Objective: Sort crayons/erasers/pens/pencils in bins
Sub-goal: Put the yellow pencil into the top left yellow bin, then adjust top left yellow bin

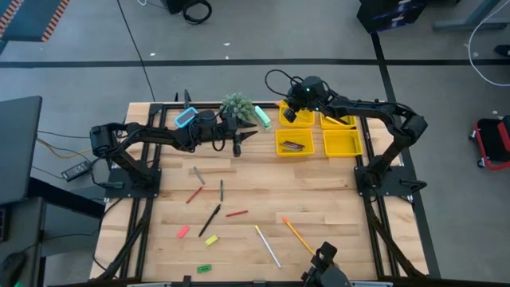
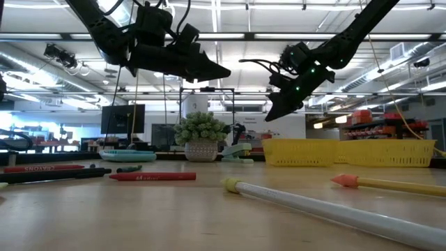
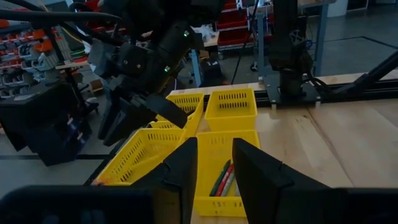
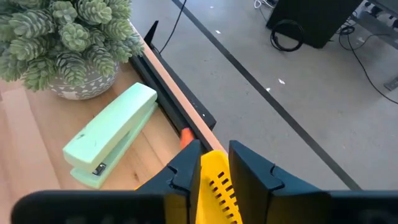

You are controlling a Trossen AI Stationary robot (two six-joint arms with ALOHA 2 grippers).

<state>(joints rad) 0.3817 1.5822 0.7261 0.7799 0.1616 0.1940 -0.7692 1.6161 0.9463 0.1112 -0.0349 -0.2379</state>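
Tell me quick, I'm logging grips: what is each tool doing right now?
Left tool: open, empty, raised beside the yellow bins.
Right tool: open, empty, above the far-left bin.

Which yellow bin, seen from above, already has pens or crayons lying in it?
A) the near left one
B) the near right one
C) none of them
A: in the high view dark and reddish sticks lie in the near left bin, while the near right bin beside it shows only bare yellow floor.

A grey concrete floor point(image 1: 255, 32), crossed by a dark line, is seen across the top of the high view. In the low view, ceiling strip lights point(image 2: 230, 35) and red shelving point(image 2: 380, 122) at right are shown.
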